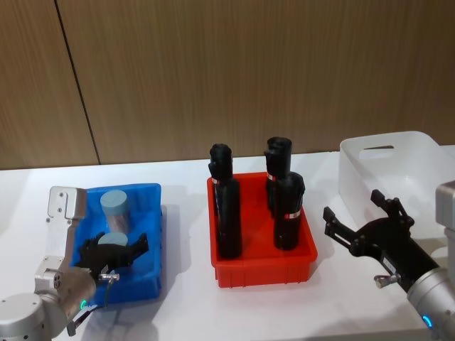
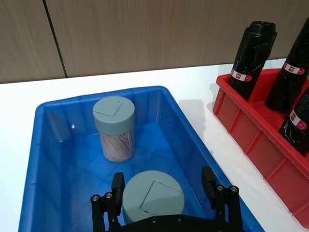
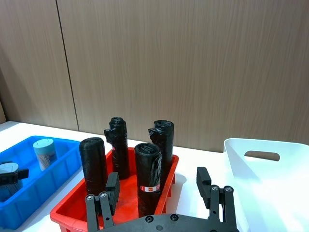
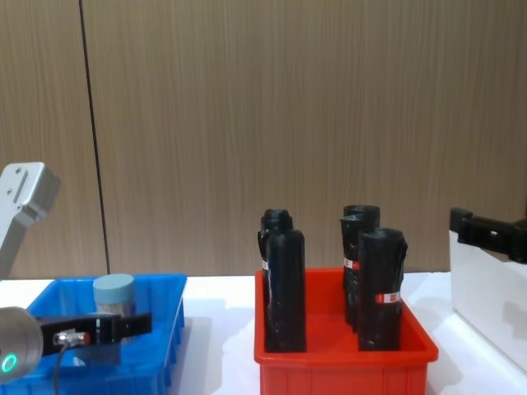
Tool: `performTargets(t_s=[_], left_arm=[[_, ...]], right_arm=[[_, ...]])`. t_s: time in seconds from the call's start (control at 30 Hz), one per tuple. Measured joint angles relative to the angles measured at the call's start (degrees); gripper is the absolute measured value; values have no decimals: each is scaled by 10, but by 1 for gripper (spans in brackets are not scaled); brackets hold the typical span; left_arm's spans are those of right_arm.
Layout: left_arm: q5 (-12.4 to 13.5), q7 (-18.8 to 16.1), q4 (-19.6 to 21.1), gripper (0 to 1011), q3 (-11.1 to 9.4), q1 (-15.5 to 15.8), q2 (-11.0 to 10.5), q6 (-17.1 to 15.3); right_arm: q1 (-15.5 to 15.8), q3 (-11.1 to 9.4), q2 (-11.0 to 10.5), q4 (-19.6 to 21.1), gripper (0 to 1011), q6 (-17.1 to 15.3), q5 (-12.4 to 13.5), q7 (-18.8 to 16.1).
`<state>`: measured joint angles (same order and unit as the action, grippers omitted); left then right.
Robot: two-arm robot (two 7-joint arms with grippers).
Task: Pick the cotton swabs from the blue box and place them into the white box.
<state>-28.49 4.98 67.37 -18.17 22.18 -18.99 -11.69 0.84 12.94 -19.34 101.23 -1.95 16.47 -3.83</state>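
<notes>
While lifting seems pending, one cotton swabs jar (image 2: 152,195) stands between spread jaws of left gripper (image 2: 163,177); right gripper (image 1: 351,202) parked open beside white box (image 1: 426,146).

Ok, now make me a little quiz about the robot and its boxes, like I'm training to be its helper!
1. How many jars of cotton swabs stand in the blue box?
2. True or false: the right gripper hovers open near the white box, holding nothing.
3. The left gripper has its open fingers on either side of: A. a jar of cotton swabs; B. the blue box's rim; C. the white box's handle slot.
Key: 1. two. 2. true. 3. A.
</notes>
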Motion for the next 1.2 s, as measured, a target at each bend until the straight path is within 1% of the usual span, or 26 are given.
performTargets(t_s=[0.07, 0.13, 0.27, 0.3, 0.33, 0.4, 0.43, 0.47, 0.5, 0.63, 0.83, 0.97, 1.07, 1.1, 1.2], left_arm=[[-1, 5, -4, 1002, 0, 1, 1, 1], [-1, 7, -7, 969, -1, 2, 2, 2], [-1, 11, -11, 868, -1, 3, 3, 2], [0, 11, -11, 816, -1, 3, 3, 2], [2, 11, -11, 805, -2, 3, 3, 2], [5, 11, -10, 742, -2, 2, 3, 2], [9, 11, -7, 742, -2, 1, 3, 2], [11, 10, -6, 705, -2, 1, 2, 2], [13, 10, -4, 691, -2, 0, 2, 2], [27, 4, 10, 689, -2, -4, -1, -2], [53, -6, 44, 689, -1, -13, -10, -8], [63, -8, 62, 689, -1, -18, -14, -10], [73, -8, 83, 689, 0, -21, -17, -12], [73, -8, 83, 689, 0, -21, -17, -12], [78, -4, 104, 689, 0, -24, -18, -13]], right_arm=[[0, 0, 0, 0, 1002, 0, 0, 0], [0, 0, 0, 0, 1002, 0, 0, 0], [0, 0, 0, 0, 1002, 0, 0, 0], [0, 0, 0, 0, 1002, 0, 0, 0], [0, 0, 0, 0, 1002, 0, 0, 0], [0, 0, 0, 0, 1002, 0, 0, 0], [0, 0, 0, 0, 1002, 0, 0, 0], [0, 0, 0, 0, 1002, 0, 0, 0], [0, 0, 0, 0, 1002, 0, 0, 0], [0, 0, 0, 0, 1002, 0, 0, 0], [0, 0, 0, 0, 1001, 0, 0, 0], [0, 0, 0, 0, 1002, 0, 0, 0], [0, 0, 0, 0, 1002, 0, 0, 0], [0, 0, 0, 0, 1002, 0, 0, 0], [0, 0, 0, 0, 1002, 0, 0, 0]])
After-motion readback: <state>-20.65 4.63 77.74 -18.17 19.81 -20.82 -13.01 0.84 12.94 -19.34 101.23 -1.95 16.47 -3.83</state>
